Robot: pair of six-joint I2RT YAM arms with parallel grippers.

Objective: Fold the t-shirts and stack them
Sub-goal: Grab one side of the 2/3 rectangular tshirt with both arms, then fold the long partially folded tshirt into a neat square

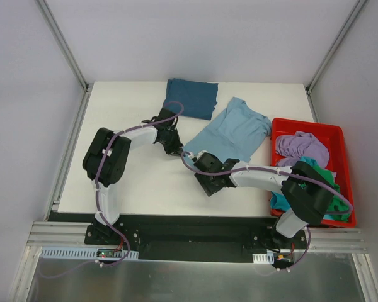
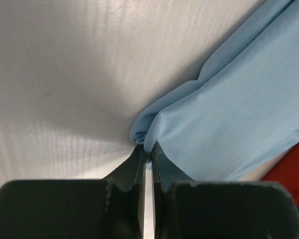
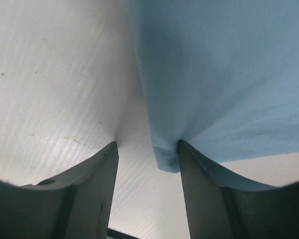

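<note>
The sky-blue tee [image 1: 234, 131] is soft, matte cotton, spread mostly flat with gentle creases on the white, finely ribbed tabletop [image 1: 129, 119]. The left hand [image 2: 146, 148] has its dark fingers pressed nearly together, pinching a bunched corner of that tee at their tips. The cloth fans out ahead of it and to one side. The right hand [image 3: 147, 149] stands wide, and a rounded hem corner lies between its curved fingers, against one of them. Beyond the left hand lies a dark teal tee [image 1: 191, 98], folded into a neat rectangle. Out past the right hand's arm, a glossy red bin [image 1: 305, 126] holds a crumpled lilac tee [image 1: 300, 146] and a green tee [image 1: 326, 177].
</note>
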